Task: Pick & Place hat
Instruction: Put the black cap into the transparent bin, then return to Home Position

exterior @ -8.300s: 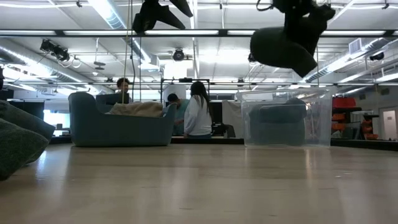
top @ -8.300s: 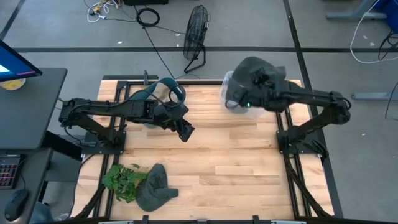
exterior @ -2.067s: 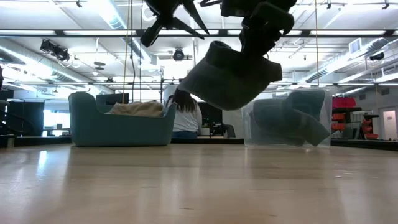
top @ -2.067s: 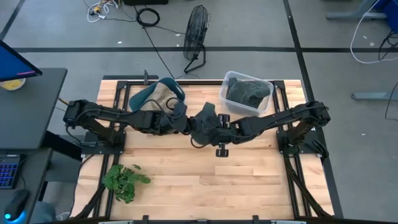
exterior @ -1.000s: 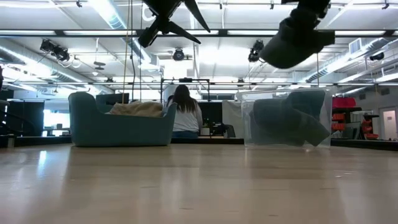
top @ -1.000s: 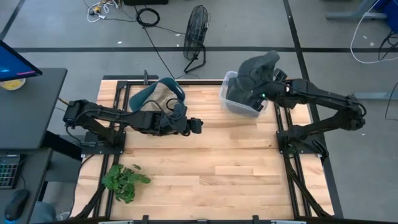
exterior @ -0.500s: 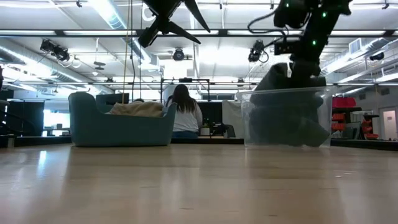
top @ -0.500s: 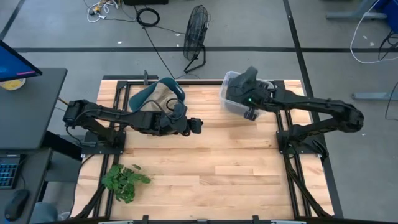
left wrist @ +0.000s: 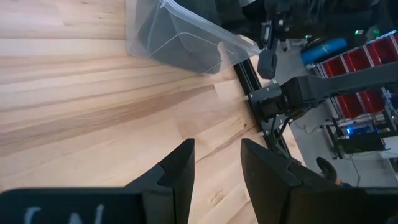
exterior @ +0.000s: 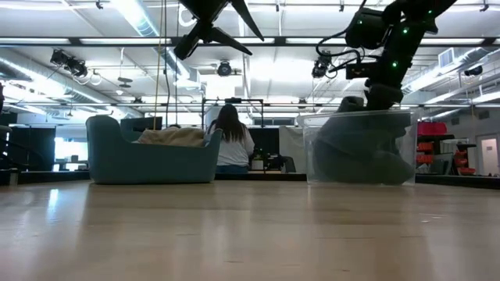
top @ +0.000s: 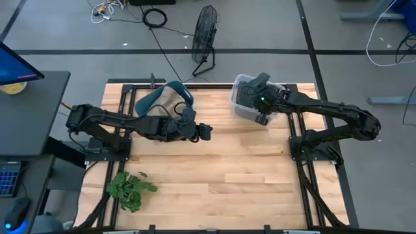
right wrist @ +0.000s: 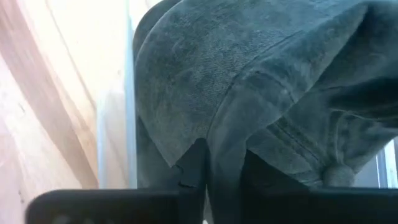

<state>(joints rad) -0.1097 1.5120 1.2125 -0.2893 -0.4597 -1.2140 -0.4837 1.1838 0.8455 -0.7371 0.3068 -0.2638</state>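
the right pincer (top: 260, 97), closed on the grey hat (right wrist: 249, 93), hangs straight over the clear bin (exterior: 359, 148), the hat draping down into it

Hat (exterior: 355, 152) in bin (top: 242, 107) at table's (top: 221, 169) back right.

The right pincer (top: 258, 86) has dropped down from above into the clear box (top: 238, 104); the gray hat (right wrist: 249, 81) it carried now sits lower inside that box, on the other hat.
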